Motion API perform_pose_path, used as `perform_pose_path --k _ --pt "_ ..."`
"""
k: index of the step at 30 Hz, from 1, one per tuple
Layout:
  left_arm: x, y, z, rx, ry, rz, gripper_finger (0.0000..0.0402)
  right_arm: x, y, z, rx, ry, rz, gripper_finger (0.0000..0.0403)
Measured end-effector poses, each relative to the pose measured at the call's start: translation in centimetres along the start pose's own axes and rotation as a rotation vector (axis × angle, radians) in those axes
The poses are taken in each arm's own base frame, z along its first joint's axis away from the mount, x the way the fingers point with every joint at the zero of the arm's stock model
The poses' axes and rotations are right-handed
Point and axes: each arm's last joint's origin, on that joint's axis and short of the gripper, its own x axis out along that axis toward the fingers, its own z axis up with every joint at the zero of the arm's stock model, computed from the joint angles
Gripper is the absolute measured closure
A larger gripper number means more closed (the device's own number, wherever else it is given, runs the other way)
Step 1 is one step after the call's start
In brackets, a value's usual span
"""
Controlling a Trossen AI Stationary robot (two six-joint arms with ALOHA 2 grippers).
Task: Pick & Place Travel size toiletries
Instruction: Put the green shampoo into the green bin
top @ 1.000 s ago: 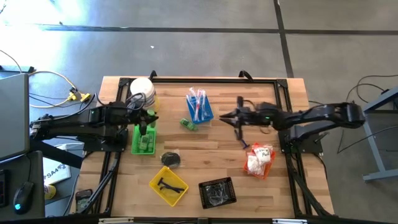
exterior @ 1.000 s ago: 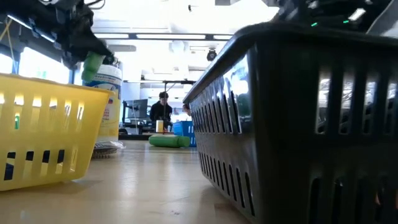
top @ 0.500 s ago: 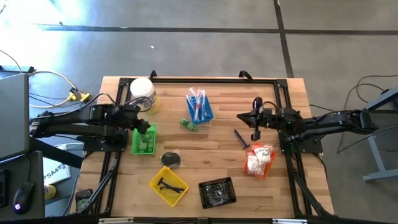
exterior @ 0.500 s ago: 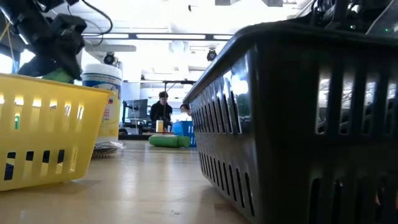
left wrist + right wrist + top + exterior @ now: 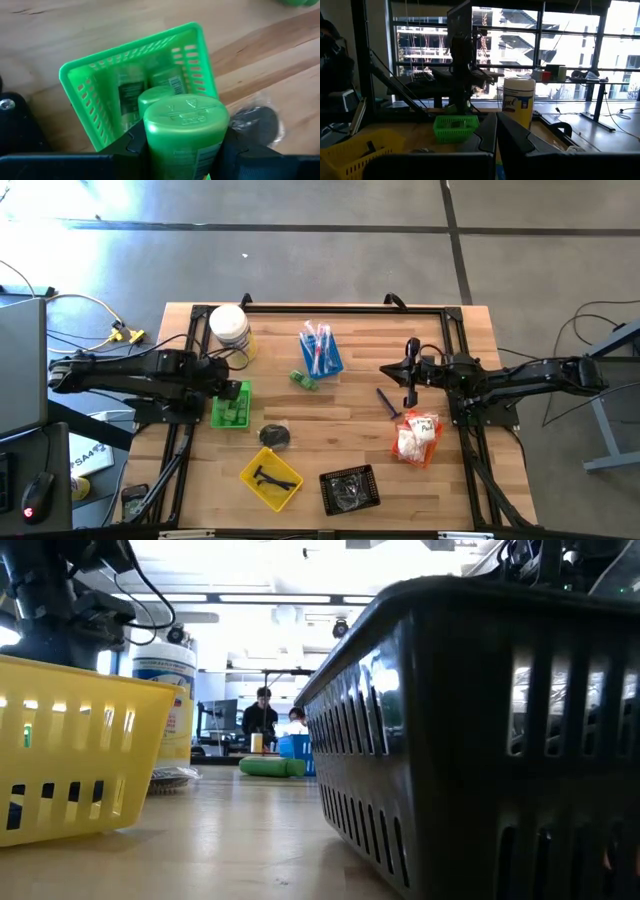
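Observation:
My left gripper (image 5: 232,387) is shut on a small green bottle (image 5: 186,131) and points steeply down over the green tray (image 5: 231,409), which holds other green bottles (image 5: 131,92). Another green bottle (image 5: 303,380) lies on the table by the blue tray of toothbrushes (image 5: 320,350). My right gripper (image 5: 409,375) hangs shut above the table's right half, holding nothing. A dark piece (image 5: 387,402) lies on the wood just below it, beside the orange tray of white sachets (image 5: 417,438). My left gripper pinches the green bottle between its two fingers (image 5: 134,145), on opposite sides of the body (image 5: 153,150) just under its flat embossed end. The fingers come from above, slanting steeply down. The bottle hangs over the green tray's open top; whether it touches anything there, I cannot tell.
A white tub (image 5: 229,330) stands at the far left behind the green tray. A yellow tray with black T-shaped pieces (image 5: 271,477) and a black tray (image 5: 350,488) sit near the front edge. A dark round item (image 5: 275,435) lies between the green and yellow trays.
My left gripper has tipped downward, rolled at the wrist and sunk toward the green tray with the bottle, which has dropped behind the yellow tray in the low view. My right gripper has drawn back toward the table's right edge, then kept still.

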Motion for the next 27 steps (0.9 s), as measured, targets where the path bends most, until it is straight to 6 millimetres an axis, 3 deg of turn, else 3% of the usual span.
perform_pose_path --k 13,27 --pt "2.0 -1.1 -0.4 0.030 -0.023 0.164 0.0273 0.0 0.1 0.2 -0.019 -0.026 0.025 0.0398" --pt "2.5 -1.2 -0.4 0.084 -0.014 0.202 0.0160 0.0 0.2 0.5 -0.019 -0.049 0.074 0.0398"
